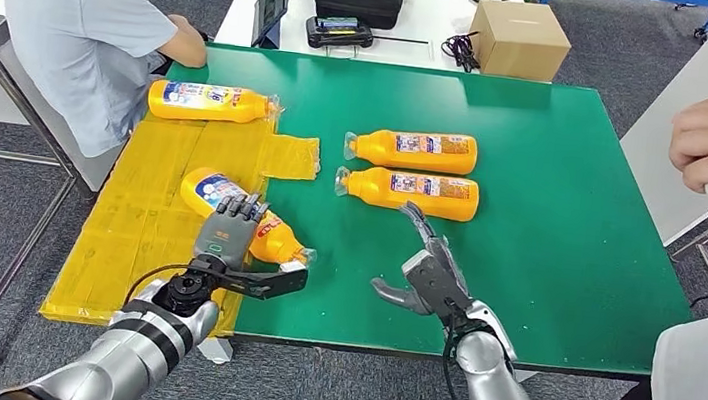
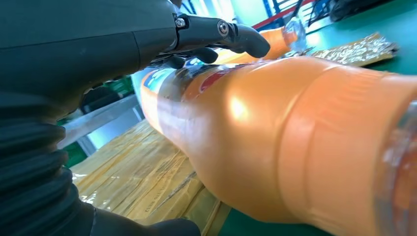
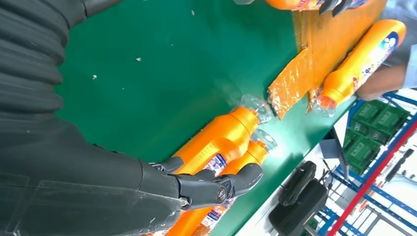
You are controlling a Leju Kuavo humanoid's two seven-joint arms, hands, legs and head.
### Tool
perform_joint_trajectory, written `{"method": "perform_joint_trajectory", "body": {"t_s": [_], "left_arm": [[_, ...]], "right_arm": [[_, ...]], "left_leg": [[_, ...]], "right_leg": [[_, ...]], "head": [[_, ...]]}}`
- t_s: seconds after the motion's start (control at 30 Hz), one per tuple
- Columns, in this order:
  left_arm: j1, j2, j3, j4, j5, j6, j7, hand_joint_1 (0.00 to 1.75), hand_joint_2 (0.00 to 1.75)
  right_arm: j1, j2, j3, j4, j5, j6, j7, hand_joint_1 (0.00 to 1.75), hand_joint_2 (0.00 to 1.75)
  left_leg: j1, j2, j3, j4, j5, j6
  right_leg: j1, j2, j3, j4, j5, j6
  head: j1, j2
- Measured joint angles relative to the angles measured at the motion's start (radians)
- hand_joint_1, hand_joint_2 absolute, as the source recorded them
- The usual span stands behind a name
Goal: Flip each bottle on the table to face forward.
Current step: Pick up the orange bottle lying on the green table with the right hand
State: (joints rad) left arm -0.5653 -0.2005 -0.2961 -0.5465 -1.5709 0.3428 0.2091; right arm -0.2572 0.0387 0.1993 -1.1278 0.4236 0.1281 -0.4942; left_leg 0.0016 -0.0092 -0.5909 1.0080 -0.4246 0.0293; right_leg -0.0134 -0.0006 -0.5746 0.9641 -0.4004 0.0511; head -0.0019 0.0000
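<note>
Orange and smooth, the bottle (image 1: 245,216) is lying under the left hand (image 1: 229,229) hovering open over its slippery middle, while the right hand (image 1: 430,274) is waiting spread wide, holding nothing.

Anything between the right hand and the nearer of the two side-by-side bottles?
No. In the head view nothing lies between the right hand and the nearer bottle; a fingertip overlaps its near edge.

Four orange bottles (image 1: 414,150) (image 1: 409,191) (image 1: 210,102) (image 1: 266,230) lie on their sides, two on yellow film
</note>
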Motion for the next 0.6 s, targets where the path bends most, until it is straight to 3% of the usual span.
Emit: {"method": "perform_joint_trajectory", "body": {"t_s": [0.6], "left_arm": [[0.063,0.007,-0.197,-0.186,0.0,-0.039,0.11,0.0,1.75]], "right_arm": [[0.044,0.013,-0.043,-0.039,0.037,-0.011,0.004,0.0,1.75]], "left_leg": [[0.0,0.0,-0.01,0.0,0.0,0.0]], "right_leg": [[0.0,0.0,-0.01,0.0,0.0,0.0]], "head": [[0.0,0.0]]}}
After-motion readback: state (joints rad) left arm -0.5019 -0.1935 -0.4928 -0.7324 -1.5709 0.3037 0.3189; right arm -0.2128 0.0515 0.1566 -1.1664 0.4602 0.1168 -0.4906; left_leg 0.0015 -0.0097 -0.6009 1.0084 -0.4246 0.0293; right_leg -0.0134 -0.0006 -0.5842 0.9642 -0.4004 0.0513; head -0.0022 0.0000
